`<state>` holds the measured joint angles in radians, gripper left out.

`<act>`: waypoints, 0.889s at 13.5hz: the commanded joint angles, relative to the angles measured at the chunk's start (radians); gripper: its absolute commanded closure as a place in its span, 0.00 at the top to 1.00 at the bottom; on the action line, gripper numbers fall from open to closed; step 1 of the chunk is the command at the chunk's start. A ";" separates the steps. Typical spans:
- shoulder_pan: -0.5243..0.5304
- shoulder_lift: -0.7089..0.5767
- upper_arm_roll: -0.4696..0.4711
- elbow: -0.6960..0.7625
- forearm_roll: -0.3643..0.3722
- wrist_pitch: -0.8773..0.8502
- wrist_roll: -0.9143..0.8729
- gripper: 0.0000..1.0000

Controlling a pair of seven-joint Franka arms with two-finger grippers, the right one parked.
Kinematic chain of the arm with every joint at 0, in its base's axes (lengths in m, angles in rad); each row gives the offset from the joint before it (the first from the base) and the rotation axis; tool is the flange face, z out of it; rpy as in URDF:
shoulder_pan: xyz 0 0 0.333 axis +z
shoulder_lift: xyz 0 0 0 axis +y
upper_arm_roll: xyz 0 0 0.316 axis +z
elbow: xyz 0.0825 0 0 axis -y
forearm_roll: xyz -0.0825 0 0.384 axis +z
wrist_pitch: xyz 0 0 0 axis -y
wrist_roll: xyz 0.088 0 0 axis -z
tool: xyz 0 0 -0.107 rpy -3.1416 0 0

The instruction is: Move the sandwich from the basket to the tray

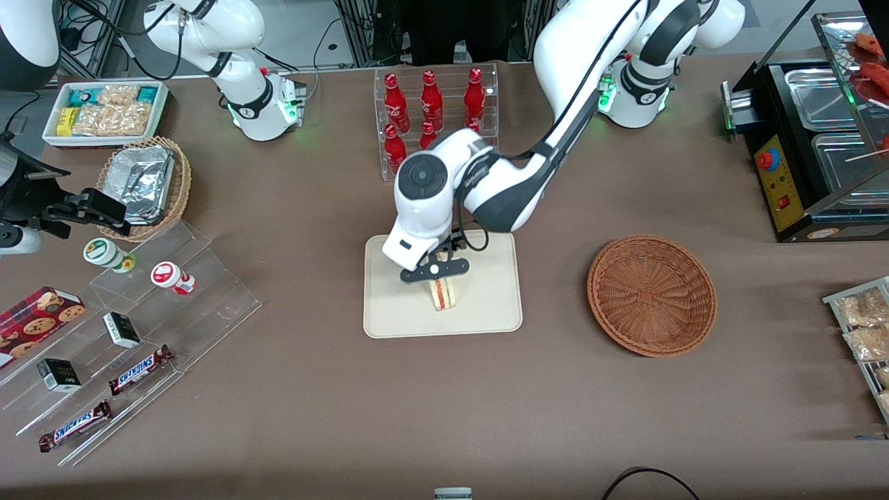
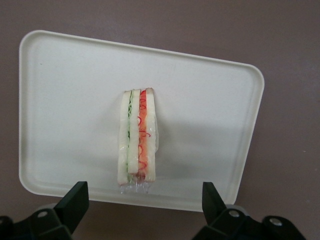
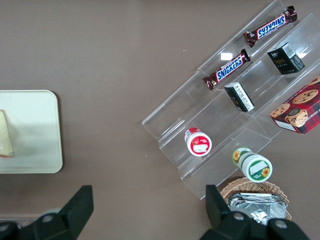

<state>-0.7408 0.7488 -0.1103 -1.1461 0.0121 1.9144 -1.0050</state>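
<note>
One sandwich (image 1: 444, 294) stands on its edge on the tray (image 1: 486, 312), striped filling facing up, and we see our gripper (image 1: 436, 273) just above it with fingers (image 2: 75, 197) spread wide, clear of the bread. Toward the working arm's end of the table sits the basket (image 1: 651, 295) with nothing in it.

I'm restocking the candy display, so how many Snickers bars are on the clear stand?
2. One Snickers bar lies on a step of the clear stand; the other Snickers bar lies on the step nearest the front camera. The open claw hovers over the sandwich.
</note>
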 commanded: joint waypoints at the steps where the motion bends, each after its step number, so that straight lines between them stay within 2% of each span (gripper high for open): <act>1: -0.003 -0.057 0.009 -0.021 0.017 -0.055 0.087 1.00; 3: 0.032 -0.086 0.011 -0.021 0.019 -0.121 0.184 1.00; 5: 0.057 -0.132 0.024 -0.049 0.055 -0.181 0.209 1.00; 10: 0.262 -0.273 0.032 -0.208 0.058 -0.198 0.484 1.00; 12: 0.337 -0.362 0.034 -0.314 0.057 -0.190 0.619 1.00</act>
<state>-0.4587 0.5048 -0.0684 -1.3167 0.0709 1.7182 -0.4824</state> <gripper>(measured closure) 0.000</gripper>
